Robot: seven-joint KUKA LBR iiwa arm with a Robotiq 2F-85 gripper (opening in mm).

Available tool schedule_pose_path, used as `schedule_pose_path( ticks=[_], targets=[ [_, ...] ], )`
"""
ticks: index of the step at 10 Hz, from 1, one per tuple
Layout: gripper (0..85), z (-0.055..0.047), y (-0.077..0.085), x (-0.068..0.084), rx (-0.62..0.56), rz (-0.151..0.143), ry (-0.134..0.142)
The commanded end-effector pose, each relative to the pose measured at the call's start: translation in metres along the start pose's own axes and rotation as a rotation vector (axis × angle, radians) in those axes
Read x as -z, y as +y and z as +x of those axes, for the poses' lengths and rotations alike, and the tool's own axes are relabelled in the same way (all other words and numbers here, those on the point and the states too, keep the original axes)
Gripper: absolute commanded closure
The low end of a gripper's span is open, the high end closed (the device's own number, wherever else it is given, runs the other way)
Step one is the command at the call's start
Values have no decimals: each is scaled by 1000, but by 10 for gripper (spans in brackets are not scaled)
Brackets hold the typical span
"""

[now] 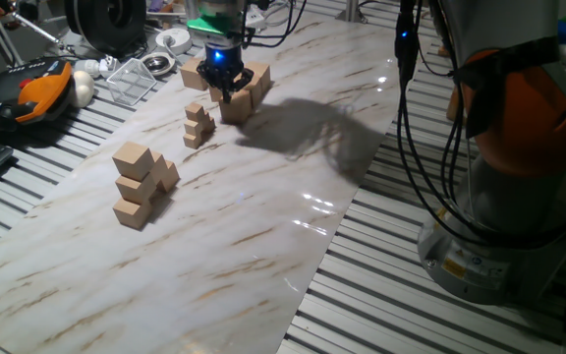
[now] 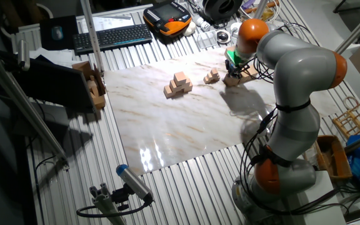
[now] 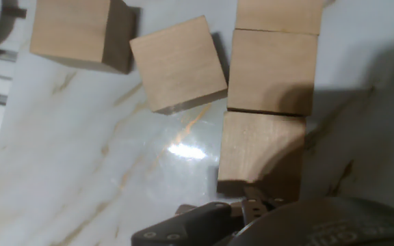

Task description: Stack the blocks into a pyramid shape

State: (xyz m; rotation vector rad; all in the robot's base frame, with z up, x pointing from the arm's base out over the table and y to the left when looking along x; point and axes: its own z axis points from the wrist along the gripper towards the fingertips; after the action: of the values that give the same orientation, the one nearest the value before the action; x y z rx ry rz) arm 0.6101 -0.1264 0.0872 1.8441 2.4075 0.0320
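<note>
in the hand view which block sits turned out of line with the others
The middle block: its edges are rotated, while the three blocks to its right sit squarely in a column.

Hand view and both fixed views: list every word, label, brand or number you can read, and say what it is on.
No text can be read in any view.
Wooden blocks: plain, unmarked.
Gripper: faint embossed marks on its body in the hand view, too blurred to read.
Keyboard: keys too small to read.
Orange teach pendant: screen and labels too small to read.
Label on the robot base: blurred.
</note>
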Motion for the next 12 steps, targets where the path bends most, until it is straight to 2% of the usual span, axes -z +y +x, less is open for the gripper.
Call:
schedule_pose_path(
  ticks=[1, 2, 3, 4, 5, 6, 7, 10, 12],
  targets=[
    [850, 0, 0, 0, 51, 14, -14],
    [850, 0, 0, 0, 89, 1, -2],
    [850, 0, 0, 0, 115, -29, 25],
    [850, 0, 0, 0, 109, -45, 25],
    [850, 0, 0, 0, 80, -42, 33],
    [850, 0, 0, 0, 33, -35, 78],
    [850, 5, 2, 2, 4, -23, 86],
    [850, 16, 5, 3, -31, -18, 80],
    [850, 16, 5, -4, -28, -31, 75]
  ],
)
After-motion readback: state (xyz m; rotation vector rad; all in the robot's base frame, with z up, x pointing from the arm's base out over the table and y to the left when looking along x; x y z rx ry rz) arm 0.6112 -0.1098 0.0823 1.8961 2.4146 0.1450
